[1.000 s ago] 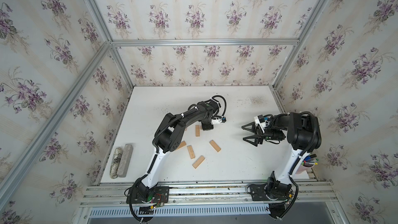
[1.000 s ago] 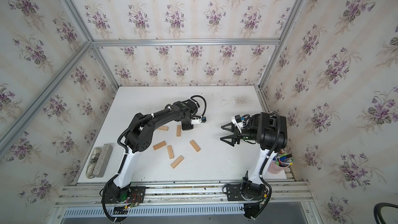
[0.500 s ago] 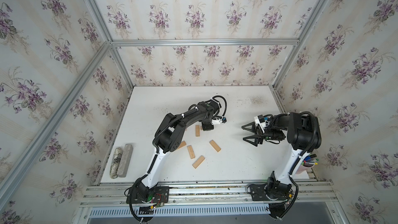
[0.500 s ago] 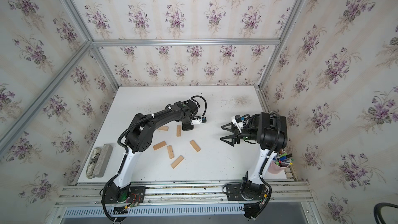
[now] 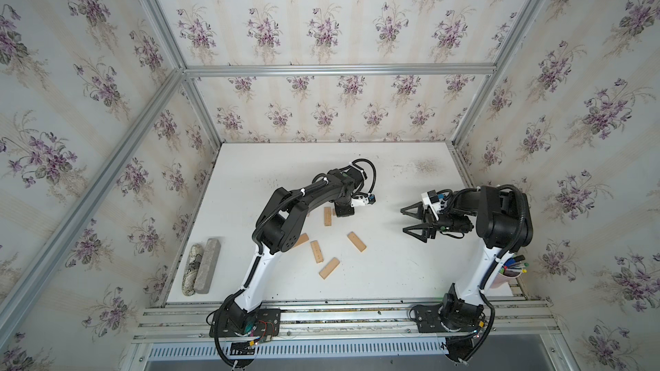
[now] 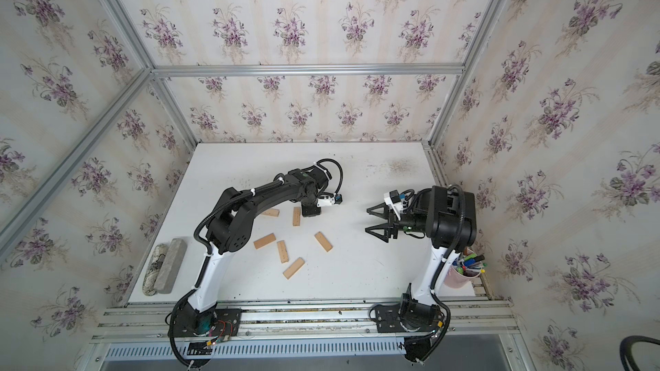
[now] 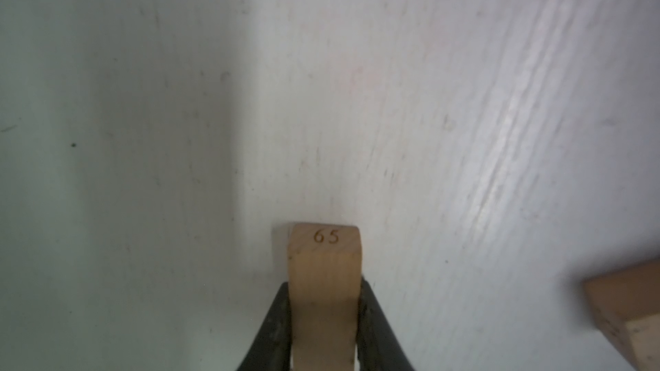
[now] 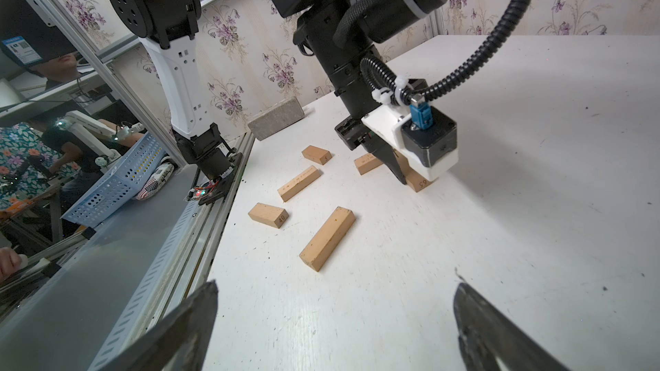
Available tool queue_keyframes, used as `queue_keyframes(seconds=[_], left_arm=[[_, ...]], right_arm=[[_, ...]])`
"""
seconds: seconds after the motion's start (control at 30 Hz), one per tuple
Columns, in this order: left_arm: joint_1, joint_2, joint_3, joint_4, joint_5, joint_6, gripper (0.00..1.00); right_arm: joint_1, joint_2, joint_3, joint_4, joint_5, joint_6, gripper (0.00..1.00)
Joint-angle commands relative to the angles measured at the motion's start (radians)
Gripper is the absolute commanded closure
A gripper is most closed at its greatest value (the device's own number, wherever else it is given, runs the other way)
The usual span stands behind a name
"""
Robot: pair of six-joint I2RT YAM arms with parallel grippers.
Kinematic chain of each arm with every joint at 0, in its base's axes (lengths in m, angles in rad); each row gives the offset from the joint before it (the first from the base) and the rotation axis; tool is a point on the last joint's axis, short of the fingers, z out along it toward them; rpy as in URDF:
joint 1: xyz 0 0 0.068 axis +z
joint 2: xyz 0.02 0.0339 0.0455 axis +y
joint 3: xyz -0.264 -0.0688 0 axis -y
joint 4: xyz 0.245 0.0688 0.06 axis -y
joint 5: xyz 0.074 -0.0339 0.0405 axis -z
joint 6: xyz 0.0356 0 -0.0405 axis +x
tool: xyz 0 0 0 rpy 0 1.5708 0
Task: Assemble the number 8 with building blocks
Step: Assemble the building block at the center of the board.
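Left wrist view shows the left gripper (image 7: 324, 285) with its fingers pressed against both sides of one building block (image 7: 323, 258) stamped 65, held low over the white table (image 7: 464, 101); whether it touches the table cannot be told. In a top view that gripper sits just above frame centre, and six other building blocks (image 6: 283, 251) lie loose at mixed angles to its left and below it. The right gripper (image 6: 366, 221), at centre right, hovers empty with its fingers spread wide, well apart from the blocks.

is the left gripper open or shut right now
Shut: in the left wrist view the left gripper has its black fingers pressed against both sides of the tan block stamped 65.
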Motion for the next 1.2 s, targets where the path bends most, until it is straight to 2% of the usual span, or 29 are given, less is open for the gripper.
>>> queue_keyframes(seconds=[0.0,1.17], left_arm=[[0.007,0.023,-0.011,-0.047,-0.032,0.015,0.84],[0.03,0.027,0.003,-0.036,-0.047,0.024,0.84]], right_arm=[[0.001,-0.003,0.0,-0.027,-0.034,-0.411,0.0],[0.0,-0.003,0.0,-0.028,-0.033,-0.411,0.0]])
